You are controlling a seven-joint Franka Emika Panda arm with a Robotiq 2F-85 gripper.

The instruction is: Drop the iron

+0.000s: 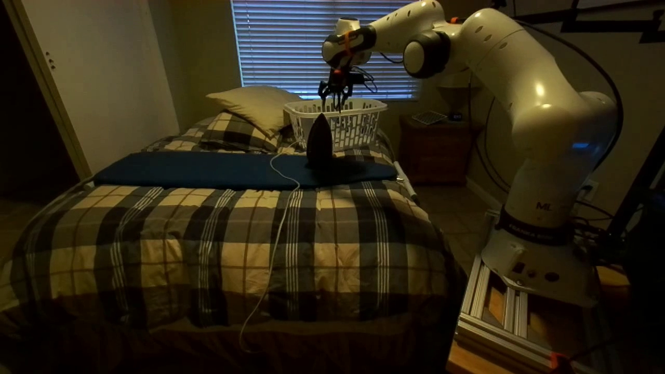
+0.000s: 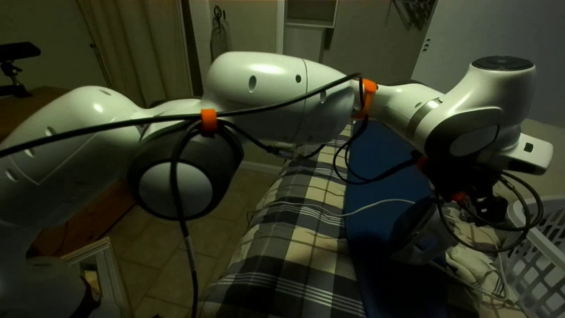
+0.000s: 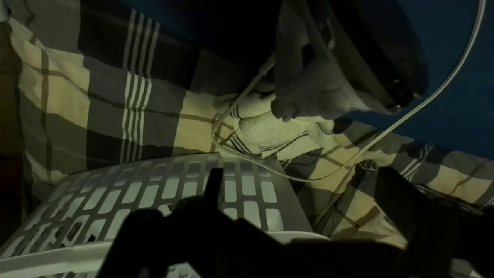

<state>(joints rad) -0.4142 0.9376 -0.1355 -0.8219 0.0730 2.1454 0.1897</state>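
The dark iron [image 1: 320, 140] stands upright on its heel with the nose pointing up, on the blue ironing board [image 1: 208, 169]. Its sole and pale body fill the upper right of the wrist view [image 3: 320, 85], and in an exterior view the iron [image 2: 419, 234] is partly behind the arm's cables. A thin light cord [image 1: 280, 223] runs from it over the bed. My gripper [image 1: 334, 102] hangs behind and above the iron, near the white basket's rim. In the wrist view my gripper [image 3: 301, 179] is open, its dark fingers wide apart with nothing between them; it is apart from the iron.
A white slotted basket [image 2: 543, 256] stands on the bed close beneath the gripper, its wall [image 3: 291, 208] just beyond the fingers. A folded striped towel [image 3: 278, 133] lies between basket and iron. Pillows [image 1: 260, 106] rest at the bed's head, and a nightstand [image 1: 436, 156] stands beyond.
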